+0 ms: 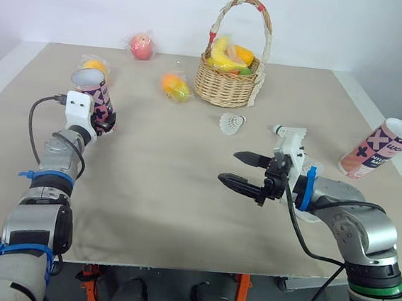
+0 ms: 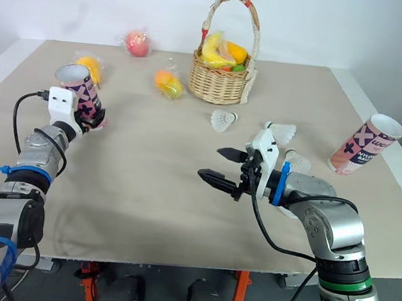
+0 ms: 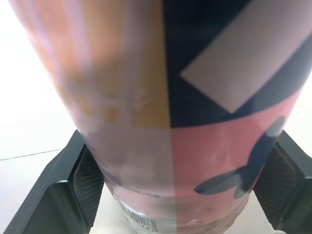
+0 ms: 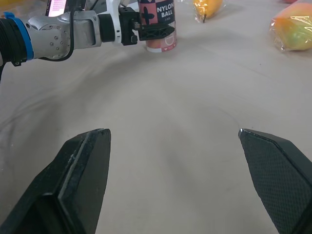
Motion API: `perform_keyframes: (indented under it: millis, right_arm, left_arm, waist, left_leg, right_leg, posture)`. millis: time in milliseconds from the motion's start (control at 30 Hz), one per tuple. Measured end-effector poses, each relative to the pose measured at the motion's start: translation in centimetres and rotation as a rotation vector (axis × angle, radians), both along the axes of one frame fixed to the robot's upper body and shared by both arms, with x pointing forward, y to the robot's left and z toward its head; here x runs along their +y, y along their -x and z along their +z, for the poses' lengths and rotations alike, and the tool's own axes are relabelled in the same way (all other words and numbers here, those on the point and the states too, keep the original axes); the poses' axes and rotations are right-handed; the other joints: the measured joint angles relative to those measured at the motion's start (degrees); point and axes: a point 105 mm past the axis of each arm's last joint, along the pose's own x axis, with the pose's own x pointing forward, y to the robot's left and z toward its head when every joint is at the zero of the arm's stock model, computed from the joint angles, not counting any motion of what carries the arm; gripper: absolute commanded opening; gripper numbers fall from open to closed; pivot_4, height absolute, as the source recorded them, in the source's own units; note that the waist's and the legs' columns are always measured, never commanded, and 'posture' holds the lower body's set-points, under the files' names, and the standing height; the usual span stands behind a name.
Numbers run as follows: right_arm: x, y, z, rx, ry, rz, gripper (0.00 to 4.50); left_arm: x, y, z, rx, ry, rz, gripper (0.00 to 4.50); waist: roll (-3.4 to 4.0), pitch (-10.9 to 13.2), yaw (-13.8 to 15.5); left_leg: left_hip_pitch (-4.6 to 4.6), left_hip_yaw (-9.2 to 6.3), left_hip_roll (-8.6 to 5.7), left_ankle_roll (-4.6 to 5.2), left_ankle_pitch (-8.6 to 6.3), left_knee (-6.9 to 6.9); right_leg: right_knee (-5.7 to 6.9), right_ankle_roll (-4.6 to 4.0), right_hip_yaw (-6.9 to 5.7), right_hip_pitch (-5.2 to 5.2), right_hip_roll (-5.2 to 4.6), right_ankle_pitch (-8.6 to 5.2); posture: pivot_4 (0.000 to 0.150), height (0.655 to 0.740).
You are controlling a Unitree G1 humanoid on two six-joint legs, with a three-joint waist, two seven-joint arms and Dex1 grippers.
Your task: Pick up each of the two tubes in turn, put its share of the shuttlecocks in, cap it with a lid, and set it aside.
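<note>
One tube [image 1: 95, 92], pink and dark blue with its mouth open, is held near its base at the far left of the table [image 1: 161, 189]. It is pinched between the two fingers of the left gripper [image 4: 157, 31], which are pressed against its opposite sides. The tube is kept nearly upright, tilted slightly; whether its base touches the cloth cannot be told. The second tube [image 1: 378, 149] is seen at the right edge of the table, standing upright with its open mouth raised, well apart from both grippers.

The right gripper [image 1: 229, 165] is held above the cloth at mid-right, its jaws spread wide with nothing between them. Four shuttlecocks are found loose on the cloth: one [image 1: 232, 123] in front of the basket, a second [image 2: 279, 132] just beyond the right wrist, a third [image 2: 297, 160] beside that wrist, and a fourth partly hidden under it.

A wicker basket [image 1: 226, 87] filled with fruit is placed at the far middle of the table. Wrapped fruit is scattered to its left: an apple [image 1: 142, 46], a pear [image 1: 95, 64] just behind the held tube, and a mango [image 1: 176, 86].
</note>
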Motion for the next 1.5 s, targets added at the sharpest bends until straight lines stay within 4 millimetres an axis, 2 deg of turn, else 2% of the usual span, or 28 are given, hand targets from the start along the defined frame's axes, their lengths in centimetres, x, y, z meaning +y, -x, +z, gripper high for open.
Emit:
perform_keyframes:
  millis: [267,300,333,633,733,867,933,967,1067,1133,1233,1300,1367,1500]
  right_arm:
    - [0.0,-0.1,0.3,-0.008,0.0,0.0,4.5]
    - [0.0,-0.1,0.3,-0.009,0.001,0.0,4.5]
    - [0.0,-0.2,0.3,-0.009,0.001,0.0,4.5]
    - [0.0,-0.2,0.3,-0.007,0.005,-0.002,4.5]
    - [-0.1,-0.2,0.3,-0.006,0.005,-0.003,4.5]
    - [-0.5,-1.1,0.1,-0.015,0.015,-0.074,4.5]
    - [-0.9,-2.5,-0.1,-0.012,0.008,-0.157,4.5]
    - [-0.7,-3.6,-0.1,-0.015,-0.007,-0.21,4.5]
    - [-0.5,-5.5,-0.2,-0.008,-0.025,-0.325,4.5]
    - [-0.4,-6.6,-0.6,-0.002,-0.019,-0.399,4.5]
    - [0.7,-7.6,-0.7,-0.003,-0.005,-0.444,4.5]
    - [1.9,-8.2,-0.5,-0.016,0.007,-0.46,4.5]
    - [2.6,-8.9,-0.1,-0.036,0.022,-0.48,4.5]
    - [2.3,-10.2,0.8,-0.031,-0.008,-0.534,4.5]
  left_arm:
    - [0.0,0.0,0.5,-0.017,0.005,0.0,3.92]
    - [0.0,0.0,0.4,-0.017,0.006,-0.001,3.44]
    - [-0.1,0.0,0.4,-0.016,0.009,-0.002,3.33]
    - [-0.3,0.0,0.3,-0.015,0.014,-0.013,3.33]
    - [-0.2,0.0,1.1,-0.037,-0.006,-0.017,3.33]
    - [0.3,0.5,3.6,-0.077,-0.127,-0.078,3.33]
    - [-0.2,1.0,4.7,-0.067,-0.224,-0.162,3.33]
    - [-0.5,1.9,4.8,-0.034,-0.334,-0.249,3.33]
    - [-2.2,3.9,3.8,0.079,-0.543,-0.453,3.33]
    - [-2.5,5.6,2.8,0.169,-0.669,-0.563,3.33]
    - [-2.4,6.8,3.2,0.225,-0.741,-0.623,3.33]
    - [-3.8,7.6,4.3,0.204,-0.78,-0.688,3.33]
    - [-4.8,8.2,4.7,0.193,-0.788,-0.739,3.33]
    - [-6.8,9.9,4.3,0.202,-0.769,-0.861,3.33]
  waist:
    - [0.0,0.0,0.01]
    - [0.0,0.0,0.01]
    - [0.0,0.0,0.01]
    - [0.0,0.0,0.01]
    - [0.0,0.0,0.01]
    - [-0.02,-0.01,-0.08]
    - [-0.01,-0.01,-0.11]
    - [-0.02,-0.02,-0.35]
    - [0.02,-0.02,-0.36]
    - [0.02,-0.01,-0.26]
    - [0.02,-0.01,-0.25]
    - [0.02,-0.01,-0.24]
    - [0.02,-0.01,-0.13]
    - [0.02,-0.01,-0.18]
  left_leg:
    - [-0.05,0.0,0.0,0.0,0.0,0.01]
    - [-0.05,-0.01,0.0,0.0,0.0,0.01]
    - [-0.05,-0.01,0.0,0.0,0.0,0.01]
    - [-0.07,-0.01,0.0,0.0,0.0,0.02]
    - [-0.08,-0.02,0.0,-0.01,0.0,0.02]
    - [-0.1,-0.01,0.02,-0.05,0.03,0.01]
    - [-0.1,0.01,0.02,-0.13,0.08,0.0]
    - [-0.1,0.05,0.06,-0.26,0.15,-0.04]
    - [-0.09,0.04,0.09,-0.34,0.21,-0.13]
    - [-0.15,0.02,0.16,-0.34,0.22,-0.13]
    - [-0.35,0.01,0.21,-0.33,0.23,-0.07]
    - [-0.41,0.03,0.19,-0.32,0.24,-0.04]
    - [-0.44,0.03,0.18,-0.32,0.24,-0.01]
    - [-0.46,0.03,0.18,-0.31,0.23,-0.01]
  right_leg:
    - [0.01,-0.02,-0.01,-0.05,0.0,0.01]
    - [0.01,-0.02,-0.01,-0.04,0.0,0.02]
    - [0.01,-0.02,-0.02,-0.05,0.0,0.02]
    - [0.02,-0.03,-0.02,-0.06,0.0,0.02]
    - [0.02,-0.03,-0.02,-0.07,0.0,0.03]
    - [0.05,-0.08,-0.02,-0.14,0.01,0.05]
    - [0.08,-0.1,-0.01,-0.16,0.01,0.07]
    - [0.11,-0.15,0.04,-0.23,0.05,0.1]
    - [0.15,-0.2,0.02,-0.29,0.07,0.12]
    - [0.18,-0.25,-0.02,-0.36,0.12,0.11]
    - [0.19,-0.28,-0.05,-0.56,0.15,0.14]
    - [0.2,-0.27,-0.04,-0.61,0.13,0.15]
    - [0.2,-0.25,-0.05,-0.61,0.11,0.15]
    - [0.19,-0.24,-0.05,-0.62,0.1,0.16]
  posture:
    - [0.15,0.74]
    - [0.15,0.74]
    - [0.15,0.74]
    - [0.15,0.74]
    - [0.15,0.74]
    - [0.15,0.74]
    - [0.15,0.74]
    - [0.15,0.74]
    - [0.15,0.74]
    - [0.15,0.74]
    - [0.15,0.74]
    - [0.15,0.74]
    - [0.15,0.74]
    - [0.15,0.74]
